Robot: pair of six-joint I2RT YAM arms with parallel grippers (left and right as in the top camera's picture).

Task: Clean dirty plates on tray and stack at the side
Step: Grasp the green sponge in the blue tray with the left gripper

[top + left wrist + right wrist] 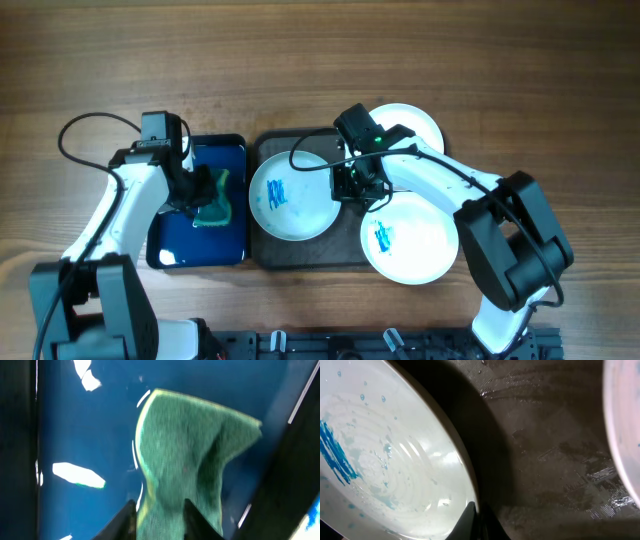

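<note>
Three plates lie on or over the dark tray (270, 255). The left plate (293, 195) has a blue smear; my right gripper (347, 187) is shut on its right rim, seen close in the right wrist view (395, 460) with the fingers (479, 520) pinching the edge. A second smeared plate (410, 238) lies at the front right. A third plate (415, 125) at the back right shows no smear. My left gripper (197, 195) is opening on the green sponge (185, 460) over the blue tray (190, 245), fingers (160, 520) on either side of it.
The blue tray (75, 425) holds water with bright reflections. The dark tray's wet bare floor (555, 460) shows beside the held plate. Wooden table (100, 60) surrounds both trays. Black cables run along both arms.
</note>
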